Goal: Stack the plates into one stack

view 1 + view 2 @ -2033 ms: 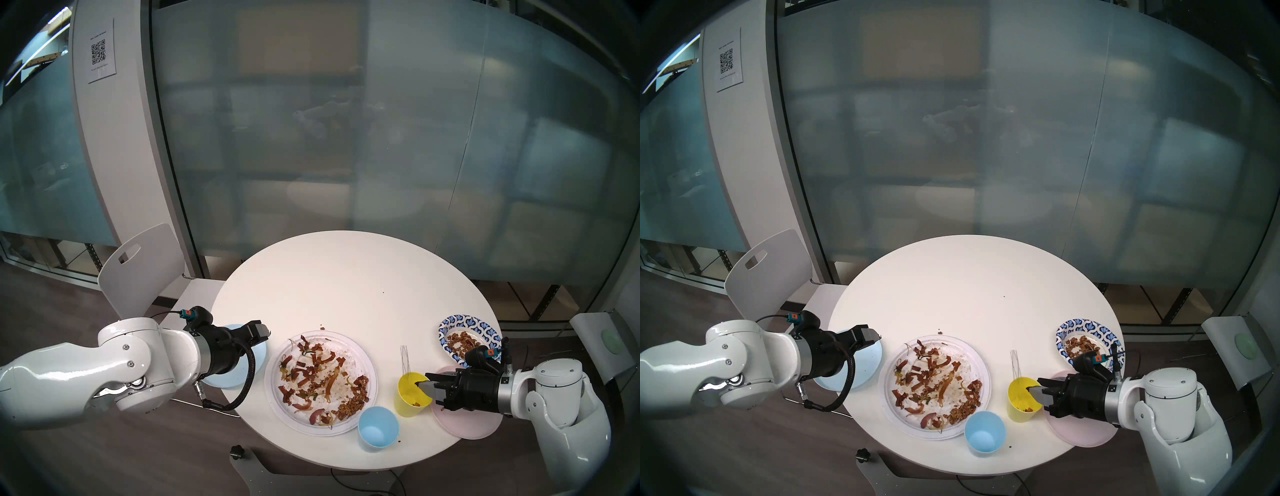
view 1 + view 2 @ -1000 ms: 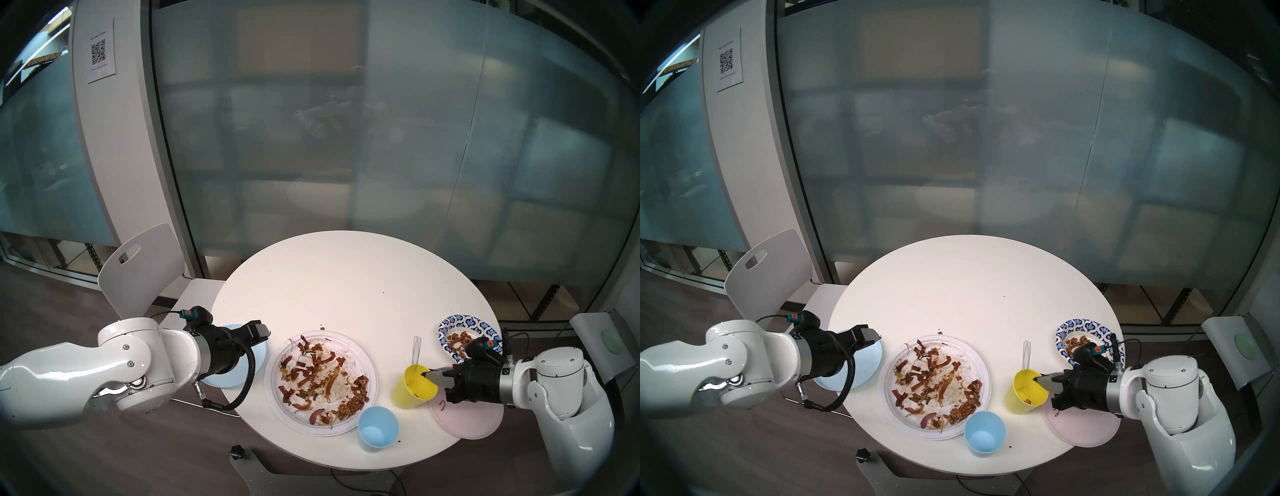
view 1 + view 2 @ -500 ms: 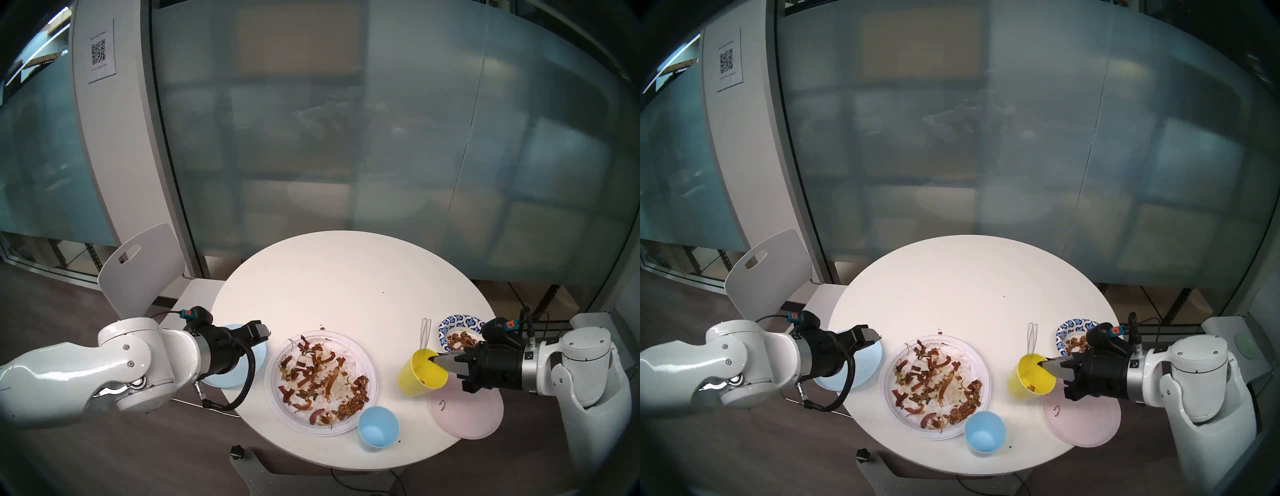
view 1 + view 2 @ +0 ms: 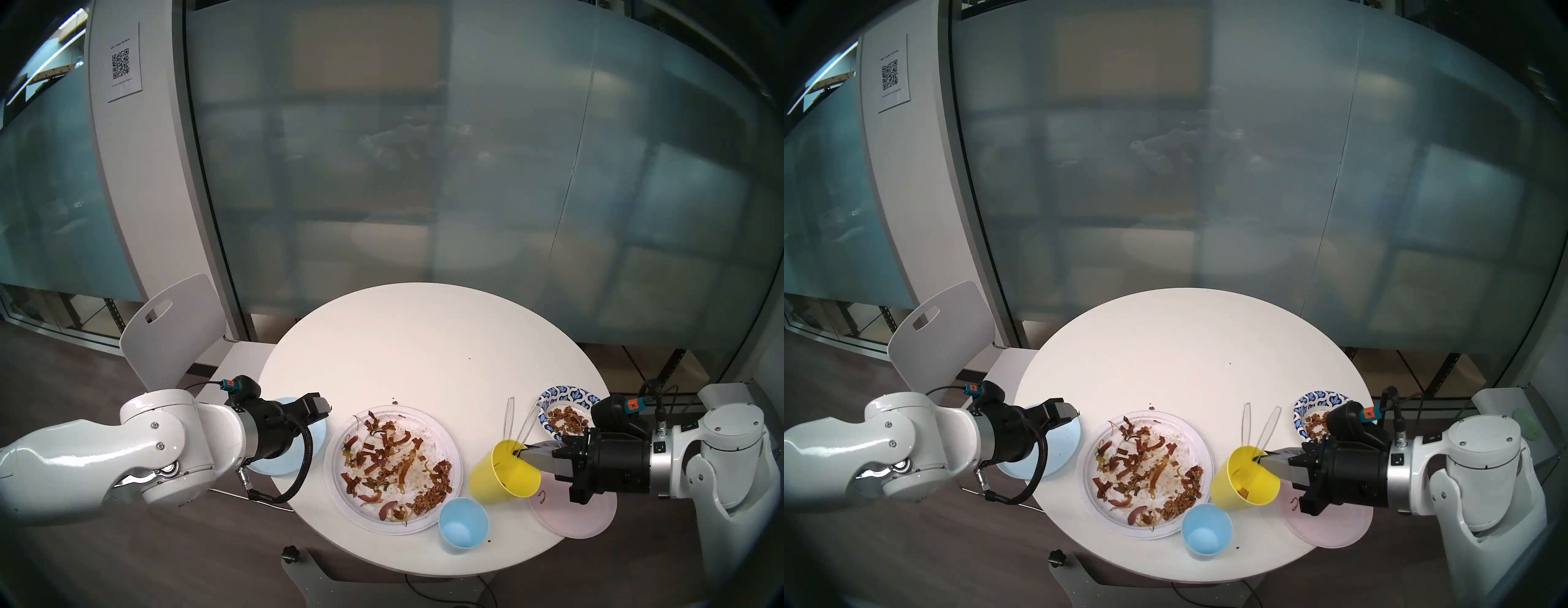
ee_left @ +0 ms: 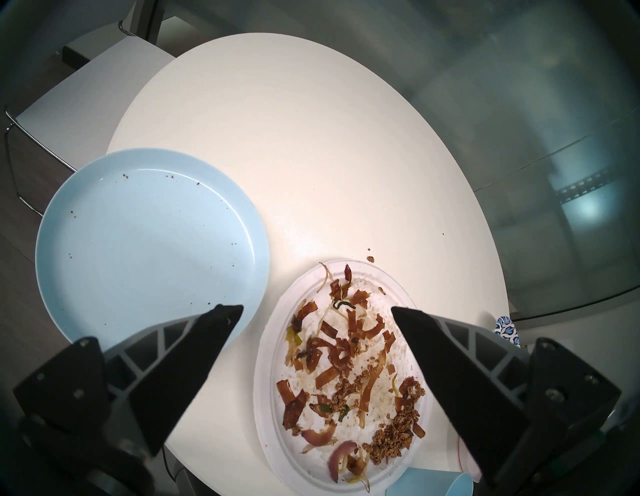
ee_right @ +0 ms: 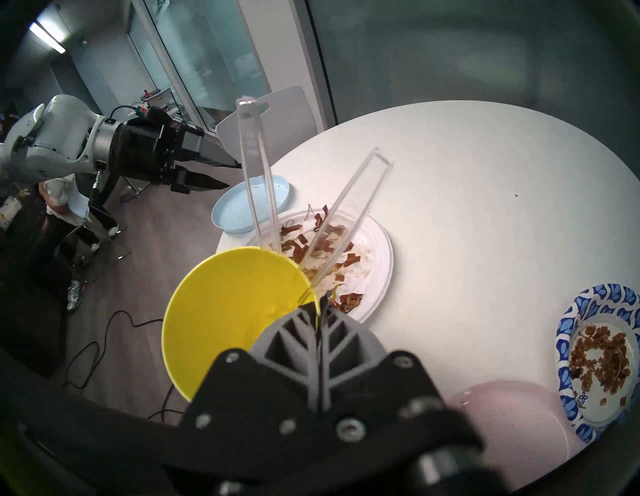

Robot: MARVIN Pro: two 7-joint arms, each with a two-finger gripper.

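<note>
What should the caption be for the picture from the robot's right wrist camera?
Right claw shut on the rim of a tilted yellow cup holding two clear plastic utensils, above a table of dirty plates.

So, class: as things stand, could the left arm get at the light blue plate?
Probably yes. The left gripper is open and empty, hanging just above the light blue plate, with nothing lying on the plate or between them.

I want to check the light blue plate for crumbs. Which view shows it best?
The left wrist view: the light blue plate lies nearly whole, specks visible. In both head views the left arm covers most of it; the right wrist view shows it small, behind clear utensils.
</note>
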